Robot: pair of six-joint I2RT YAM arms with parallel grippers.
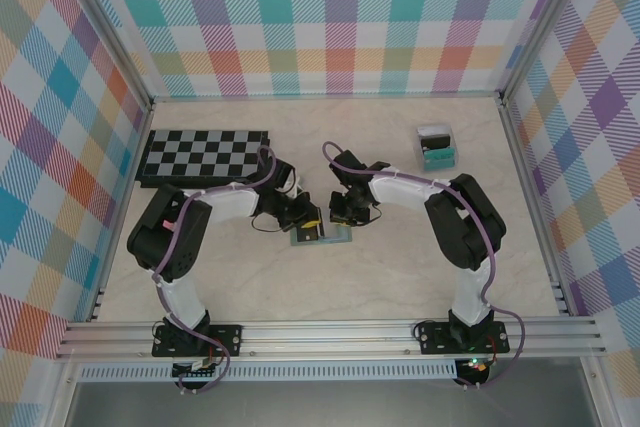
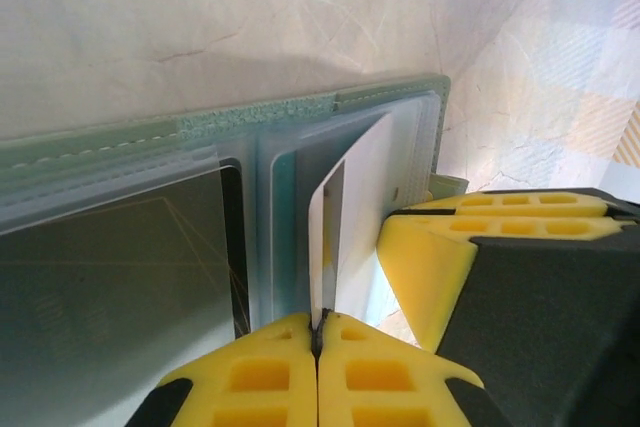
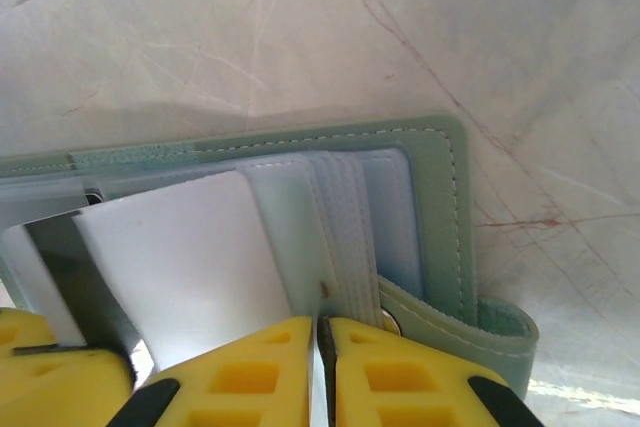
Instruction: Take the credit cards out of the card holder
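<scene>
The left claw (image 2: 318, 332) is clamped on a pale credit card (image 2: 350, 197) tilted up from the open card holder (image 2: 300, 112) — the right claw (image 3: 322, 332) rests part open at its inner sleeve (image 3: 295, 237).

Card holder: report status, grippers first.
Left gripper shut on pale card, edge up. Right gripper part open at pocket leaf. Card holder open, flat on table. Grippers nearly touching.

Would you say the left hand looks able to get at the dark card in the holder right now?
Probably not yet: the left hand is shut on the pale card, and the dark card sits under a clear sleeve.
</scene>
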